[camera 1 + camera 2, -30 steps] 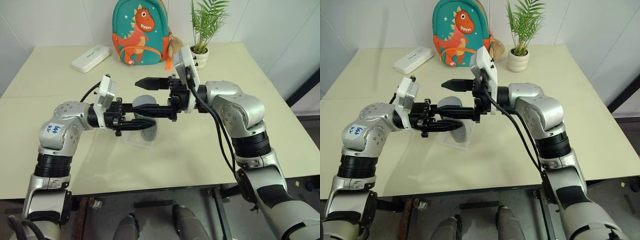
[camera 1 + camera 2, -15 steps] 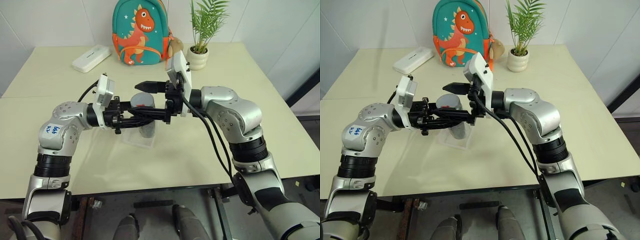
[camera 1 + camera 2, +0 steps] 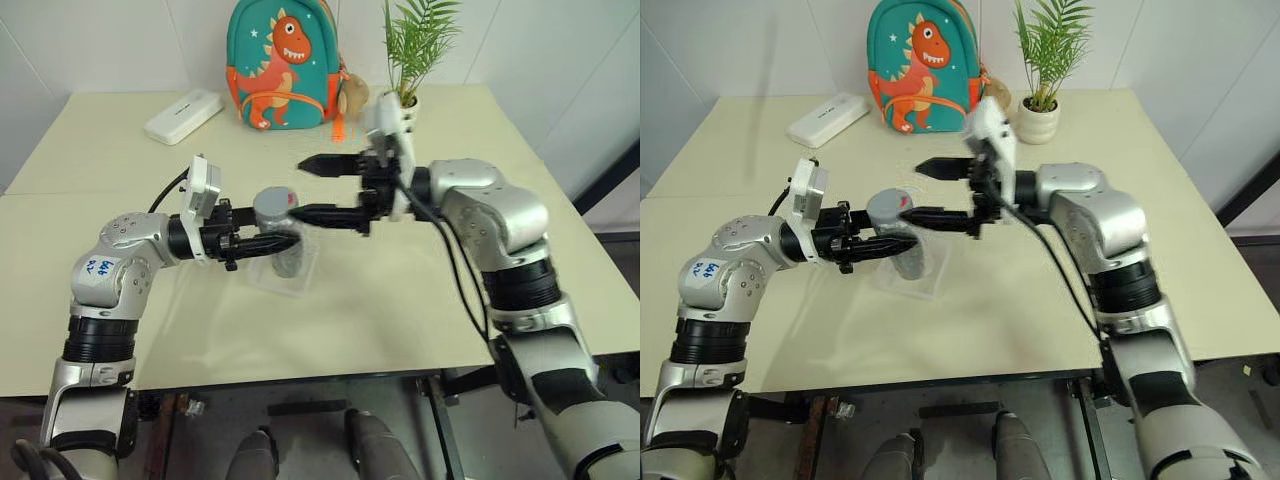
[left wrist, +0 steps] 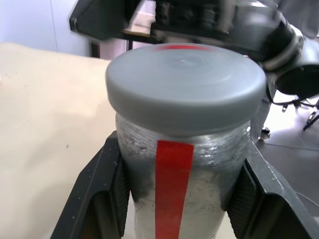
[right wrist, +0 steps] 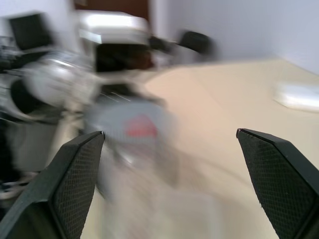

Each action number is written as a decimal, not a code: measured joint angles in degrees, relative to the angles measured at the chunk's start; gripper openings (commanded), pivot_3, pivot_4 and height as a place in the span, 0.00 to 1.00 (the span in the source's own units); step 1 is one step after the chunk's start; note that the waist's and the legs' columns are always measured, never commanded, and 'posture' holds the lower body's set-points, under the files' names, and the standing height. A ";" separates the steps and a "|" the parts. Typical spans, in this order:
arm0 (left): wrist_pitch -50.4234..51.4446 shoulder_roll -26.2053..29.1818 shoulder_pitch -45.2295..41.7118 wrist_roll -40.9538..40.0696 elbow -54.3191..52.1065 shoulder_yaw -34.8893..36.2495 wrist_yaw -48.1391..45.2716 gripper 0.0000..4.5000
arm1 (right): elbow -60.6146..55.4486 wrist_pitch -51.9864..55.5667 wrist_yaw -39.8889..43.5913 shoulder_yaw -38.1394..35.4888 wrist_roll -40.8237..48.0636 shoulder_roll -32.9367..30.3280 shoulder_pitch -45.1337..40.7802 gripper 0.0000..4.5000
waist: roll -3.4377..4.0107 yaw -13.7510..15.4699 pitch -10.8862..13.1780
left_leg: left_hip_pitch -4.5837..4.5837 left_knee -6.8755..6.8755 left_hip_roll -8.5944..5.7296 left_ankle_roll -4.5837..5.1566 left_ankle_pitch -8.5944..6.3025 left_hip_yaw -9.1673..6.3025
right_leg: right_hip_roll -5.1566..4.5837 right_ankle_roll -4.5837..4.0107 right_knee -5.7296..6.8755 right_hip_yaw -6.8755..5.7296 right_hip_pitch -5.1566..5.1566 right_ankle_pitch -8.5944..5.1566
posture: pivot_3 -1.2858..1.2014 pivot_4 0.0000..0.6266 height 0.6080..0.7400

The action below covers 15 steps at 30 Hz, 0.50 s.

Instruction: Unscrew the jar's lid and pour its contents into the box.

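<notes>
Jar [image 3: 283,235]: stands upright over the box, clamped round its body below the lid, so it cannot spin when the cap is twisted; the red label strip faces the left wrist camera.
Tabletop [image 3: 120,150]: cream surface carrying everything; a dinosaur backpack [image 3: 283,62], a potted plant [image 3: 405,60] and a white oblong case [image 3: 182,116] sit along the far edge, well apart from the work.
Left pincer [image 4: 182,196]: closed on the jar, one finger on each side of the glass, held level from the robot's left; it serves as the vise for the job.
Right pincer [image 3: 318,190]: spread wide and holding nothing, pointing level at the jar from the robot's right, apart from the lid.
Box [image 3: 290,283]: clear shallow tray flat on the tabletop directly beneath the jar, likely so a short tip is enough for pouring.
Lid [image 4: 184,85]: grey cap sitting on the jar, so unscrewing looks unfinished.
Contents: cannot tell through the frosted wall.
</notes>
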 measured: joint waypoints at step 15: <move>0.01 0.85 1.18 -0.44 -2.05 0.62 0.74 0.48 | -11.19 9.90 -2.10 -1.24 8.43 6.80 2.66 0.99 | 0.03 -0.80 0.02 | 0.12 0.20 0.02 0.04 0.03 -0.02 | 0.07 -0.02 0.42 0.06 0.00 -0.01 | 0.52 0.24 1.00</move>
